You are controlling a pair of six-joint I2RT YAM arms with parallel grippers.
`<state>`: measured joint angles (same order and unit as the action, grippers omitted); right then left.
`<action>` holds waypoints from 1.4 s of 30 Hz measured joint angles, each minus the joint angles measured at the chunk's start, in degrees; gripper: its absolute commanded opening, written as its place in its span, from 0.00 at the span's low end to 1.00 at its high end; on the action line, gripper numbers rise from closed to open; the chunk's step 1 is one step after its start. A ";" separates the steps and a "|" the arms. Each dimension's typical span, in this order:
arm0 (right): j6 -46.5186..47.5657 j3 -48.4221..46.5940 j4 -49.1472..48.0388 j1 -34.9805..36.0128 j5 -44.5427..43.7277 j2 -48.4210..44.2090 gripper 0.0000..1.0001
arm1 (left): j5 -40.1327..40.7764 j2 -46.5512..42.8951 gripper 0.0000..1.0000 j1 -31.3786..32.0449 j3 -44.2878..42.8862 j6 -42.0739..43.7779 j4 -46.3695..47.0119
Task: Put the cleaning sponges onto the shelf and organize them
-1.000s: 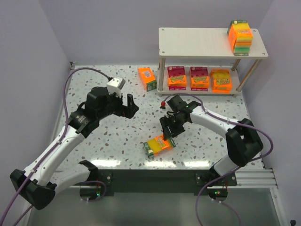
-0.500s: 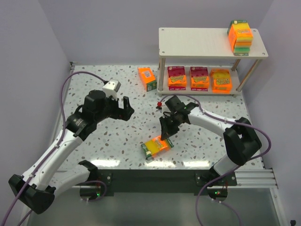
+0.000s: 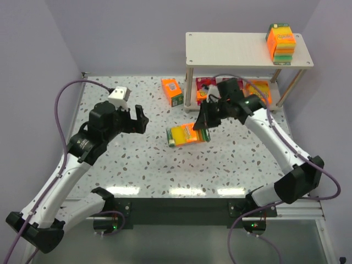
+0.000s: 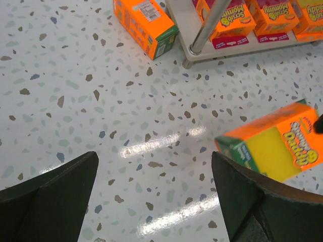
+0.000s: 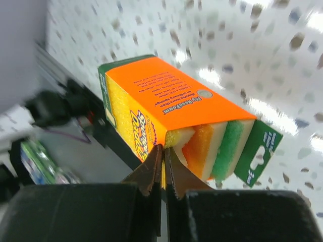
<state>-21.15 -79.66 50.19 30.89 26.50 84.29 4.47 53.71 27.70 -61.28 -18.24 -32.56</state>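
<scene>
Change: a second ago the held pack [image 3: 188,134] lay near the near edge of the table [image 3: 137,165]; now we see it lifted, closer to the shelf [image 3: 236,49].
Right gripper [image 3: 204,122]: clamped on one end of this pack (the wrist view shows it well).
Left gripper [image 3: 140,117]: spread wide, holding nothing.
Loose pack [image 3: 172,91]: on the table, near the far edge, beside the shelf.
Meaning: we judge that the carry to the shelf is under way.

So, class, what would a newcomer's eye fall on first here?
The orange sponge pack pinched by the right gripper above the middle of the table stands out first. Then the stack of packs at the right end of the shelf top board, and a lone pack lying left of the shelf.
</scene>
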 measured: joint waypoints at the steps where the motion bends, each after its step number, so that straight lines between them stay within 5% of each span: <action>1: -0.59 -2.43 0.42 -1.81 0.57 -0.61 0.00 | 0.63 -0.26 1.00 0.00 -0.57 0.02 0.02; 8: -10.05 -26.12 1.99 -19.78 6.95 -0.90 0.00 | 3.02 -2.08 1.00 -0.11 -2.51 0.68 0.02; 13: -25.22 -32.46 -7.72 -27.10 6.32 -0.61 0.00 | 3.28 -2.03 1.00 -0.22 -3.23 0.85 -0.28; 28: -57.13 -33.73 -14.49 -28.24 -29.68 5.22 0.00 | 2.78 -2.89 1.00 -0.22 -3.89 -0.31 -1.44; 34: -61.33 -43.25 -13.31 -28.30 -36.39 12.17 0.00 | 1.88 -2.62 1.00 -0.22 -3.89 -0.83 -1.40; 42: -64.85 -43.60 -10.32 -28.30 -40.37 15.61 0.00 | 1.66 -2.51 1.00 -0.22 -3.87 -1.31 -1.42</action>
<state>-86.00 -123.26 39.88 2.59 -13.87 99.90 6.13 51.20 27.49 -65.14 -19.55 -33.98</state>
